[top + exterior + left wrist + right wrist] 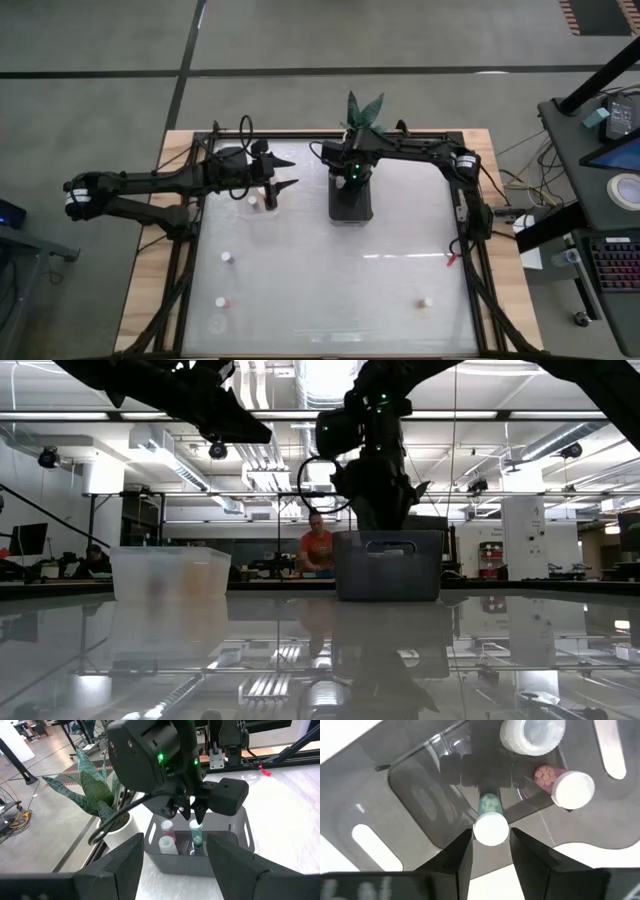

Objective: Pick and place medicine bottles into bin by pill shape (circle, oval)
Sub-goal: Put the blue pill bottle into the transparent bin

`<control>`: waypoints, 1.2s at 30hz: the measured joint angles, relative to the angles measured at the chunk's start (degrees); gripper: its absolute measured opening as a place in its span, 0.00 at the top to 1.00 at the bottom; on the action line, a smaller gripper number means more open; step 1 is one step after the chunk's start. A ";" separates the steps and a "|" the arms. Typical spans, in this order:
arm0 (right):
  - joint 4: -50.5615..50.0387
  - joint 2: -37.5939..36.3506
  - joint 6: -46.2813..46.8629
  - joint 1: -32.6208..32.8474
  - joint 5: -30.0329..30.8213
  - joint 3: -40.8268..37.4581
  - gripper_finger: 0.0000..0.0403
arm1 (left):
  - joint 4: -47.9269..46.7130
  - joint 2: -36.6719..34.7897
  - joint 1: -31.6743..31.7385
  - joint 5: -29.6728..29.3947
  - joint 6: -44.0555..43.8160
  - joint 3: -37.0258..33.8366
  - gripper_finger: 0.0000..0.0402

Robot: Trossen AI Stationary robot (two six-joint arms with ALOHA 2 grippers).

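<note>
Right tool: I had it hanging over the grey bin at the far middle of the bench, fingers apart w/ a green-pill bottle between them, white cap toward the wrist cam. Fingers sat just beside the cap on both sides; couldn't tell whether they touched it. Left wrist view showed the bottle upright w/ its base down in the bin and its cap at the fingertips.

Left tool: spread, nothing in it, parked at the far left of the bench, pointed toward the bin, well apart from it.

Grey bin contents, as I saw them:
- green-pill bottle, see above.
- pink-pill bottle, thin, white cap, leaning, next to the green one.
- white bottle, wider, ribbed cap, upright, beside the pink one.

Clear bin: low view only, left of the grey bin; contents not readable.

Loose bottles on bench, high view, all tiny, white-capped, mostly well apart from each other:
- two close together below the left tool; the one nearer the tool looked darker.
- one mid-left.
- one near-left, reddish tint.
- one near-right.
Pill shape not readable on any of these.

Other:
- potted plant, white pot, off the far bench edge behind the grey bin.
- small red item at right bench edge; couldn't ID.
- person in orange-red top in the room beyond, low view.
</note>
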 joint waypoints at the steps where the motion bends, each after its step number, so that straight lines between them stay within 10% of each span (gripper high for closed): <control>1: 0.09 -0.25 0.19 0.00 0.00 0.02 0.70 | 0.00 0.00 0.00 0.00 0.02 0.00 0.50; 18: 3.84 -14.31 3.77 5.92 10.20 -4.42 0.66 | 0.18 0.04 -2.85 0.54 -10.35 0.00 0.50; 36: 63.72 -43.71 -12.54 14.43 8.69 -43.71 0.73 | 17.72 3.92 -24.99 -9.18 -26.26 0.02 0.50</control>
